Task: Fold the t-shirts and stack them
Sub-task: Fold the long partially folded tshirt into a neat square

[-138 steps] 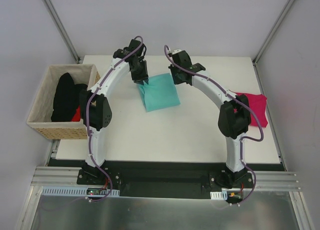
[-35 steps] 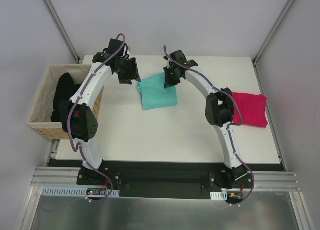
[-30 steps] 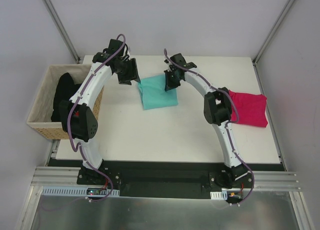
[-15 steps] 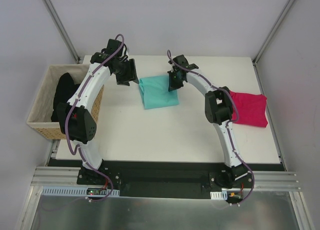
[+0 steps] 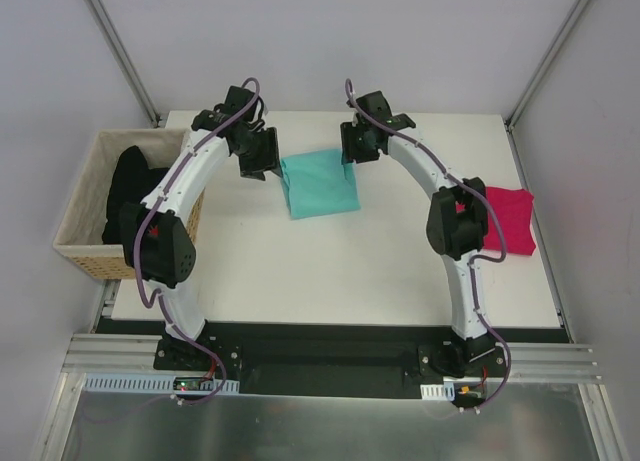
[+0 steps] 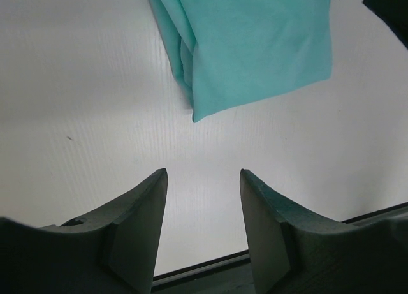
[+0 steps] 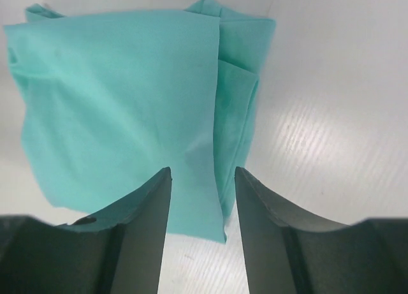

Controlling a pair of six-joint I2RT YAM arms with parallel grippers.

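Folded teal t-shirt point(image 5: 318, 182) lies on the tabletop point(image 5: 300, 271) between the open, empty left hand point(image 5: 260, 159) and right hand point(image 5: 357, 149); folding looks done, so stacking it on the magenta t-shirt point(image 5: 510, 221) likely follows.

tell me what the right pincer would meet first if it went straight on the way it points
The folded teal shirt: the open right pincer aims at its edge, with cloth showing between the fingers. How far above it hangs is unclear.
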